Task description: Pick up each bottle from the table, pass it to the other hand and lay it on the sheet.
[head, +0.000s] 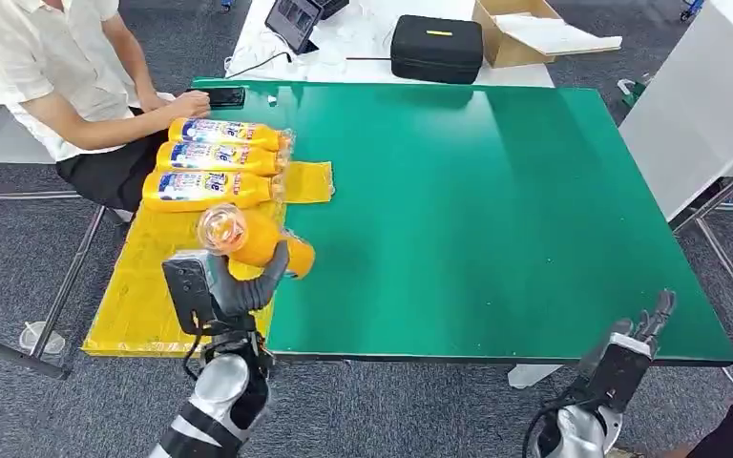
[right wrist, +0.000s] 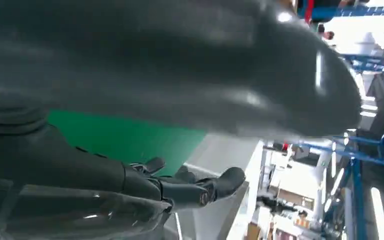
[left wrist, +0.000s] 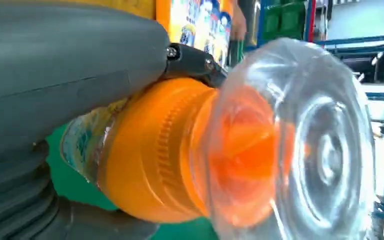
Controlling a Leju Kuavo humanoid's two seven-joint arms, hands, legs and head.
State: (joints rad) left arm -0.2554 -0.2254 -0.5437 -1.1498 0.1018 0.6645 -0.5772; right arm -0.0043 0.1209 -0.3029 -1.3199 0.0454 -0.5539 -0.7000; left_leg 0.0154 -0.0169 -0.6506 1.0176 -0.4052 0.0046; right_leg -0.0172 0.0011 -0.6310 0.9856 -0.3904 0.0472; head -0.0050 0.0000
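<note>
My left hand [head: 234, 286] grips an orange bottle [head: 253, 239] with a clear cap [head: 219, 226], holding it just above the right edge of the yellow sheet [head: 138, 286] on the green table [head: 496, 210]. The left wrist view shows the same bottle [left wrist: 155, 150] close up, its clear cap [left wrist: 305, 140] toward the camera and my thumb [left wrist: 70, 65] across its neck. Three more orange bottles [head: 215, 157] lie side by side on the far part of the sheet. My right hand [head: 630, 348] hangs off the table's near right corner, fingers [right wrist: 200, 187] apart and holding nothing.
A person in a white shirt [head: 48, 67] sits at the table's far left corner, by a black phone [head: 221, 96]. Behind the green table stand a black case [head: 436, 46], a cardboard box [head: 525, 33] and a tablet [head: 294, 19]. A white cabinet [head: 697, 114] is at right.
</note>
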